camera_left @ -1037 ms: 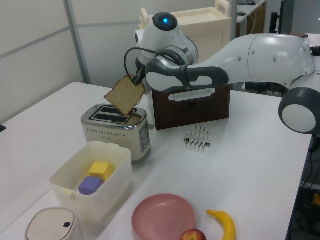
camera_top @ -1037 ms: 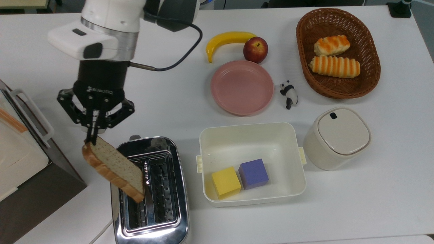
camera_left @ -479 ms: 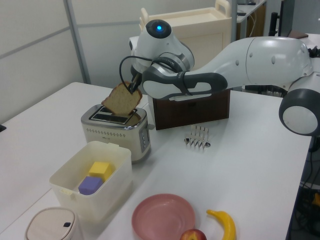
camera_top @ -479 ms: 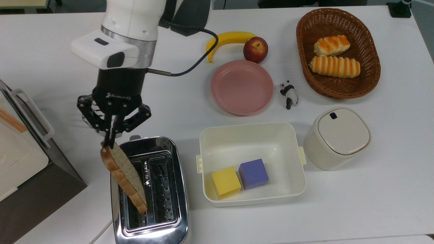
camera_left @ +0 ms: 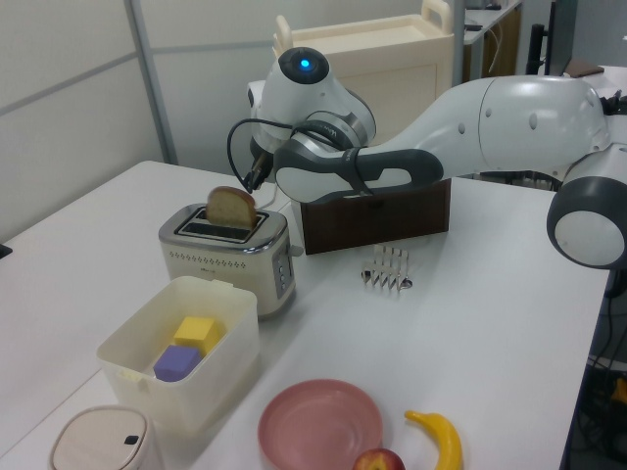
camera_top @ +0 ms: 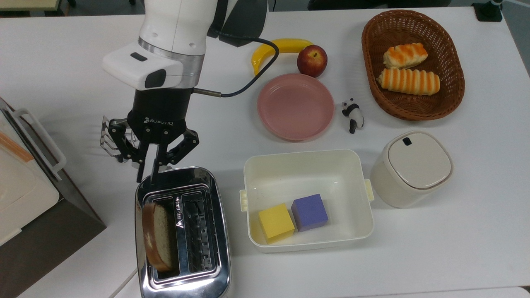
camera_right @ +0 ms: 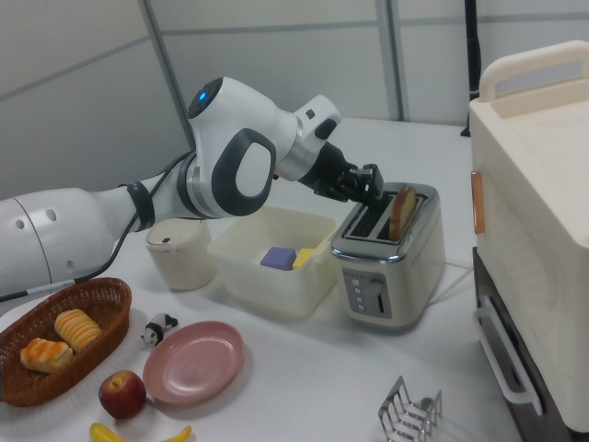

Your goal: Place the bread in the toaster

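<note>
My pincer (camera_top: 147, 179) hangs just past the toaster's far end in the top view, fingers slightly parted and holding nothing. One slice of bread (camera_top: 158, 236) stands in one toaster (camera_top: 182, 231), in the slot on the top view's left, its domed top poking out. The other slot is bare.

Nearest the top view's bottom edge, next to the toaster, I've got one cream tub (camera_top: 308, 165) with two cubes in it, one yellow (camera_top: 276, 222) and one purple (camera_top: 309, 212), touching. One lidded canister (camera_top: 411, 167) sits beside that. Further back: one pink plate (camera_top: 295, 106) with nothing on it, one panda figurine (camera_top: 353, 114), one apple (camera_top: 312, 60), one banana (camera_top: 285, 46). One wicker basket (camera_top: 372, 54) holds two striped rolls (camera_top: 408, 80).
</note>
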